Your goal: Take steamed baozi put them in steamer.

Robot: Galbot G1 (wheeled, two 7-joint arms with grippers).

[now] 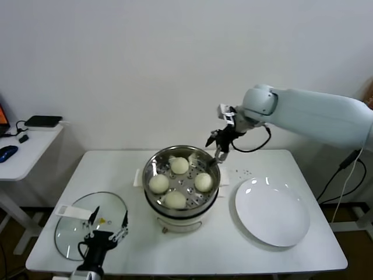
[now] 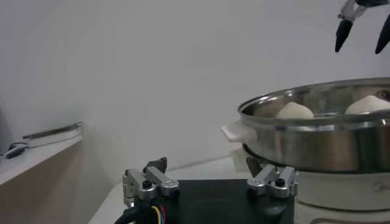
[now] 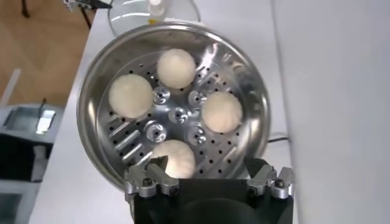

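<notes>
All four steamed baozi [image 1: 179, 165] sit on the perforated tray inside the steamer [image 1: 152, 201] at the counter's [image 1: 192, 248] middle. The right pincer [image 1: 217, 146] hovers above its far rim, fingers apart and empty. The left pincer [image 1: 109, 228] rests over the glass lid [image 1: 73, 228], seemingly spread, holding nothing.

- In the left wrist view the round shiny stainless-steel steamer [image 2: 317, 131] runs off the frame edge, and its rim hides all but the tops of two smooth off-white steamed baozi [image 2: 294, 111].
- The right wrist camera's own black mount covers the near edge of the steamer.
- The round glass lid [image 3: 152, 9] is cut off in the right wrist view.
- Small dark specks [image 1: 245, 172] beside the flat white plate [image 1: 272, 212]: too small to identify.
</notes>
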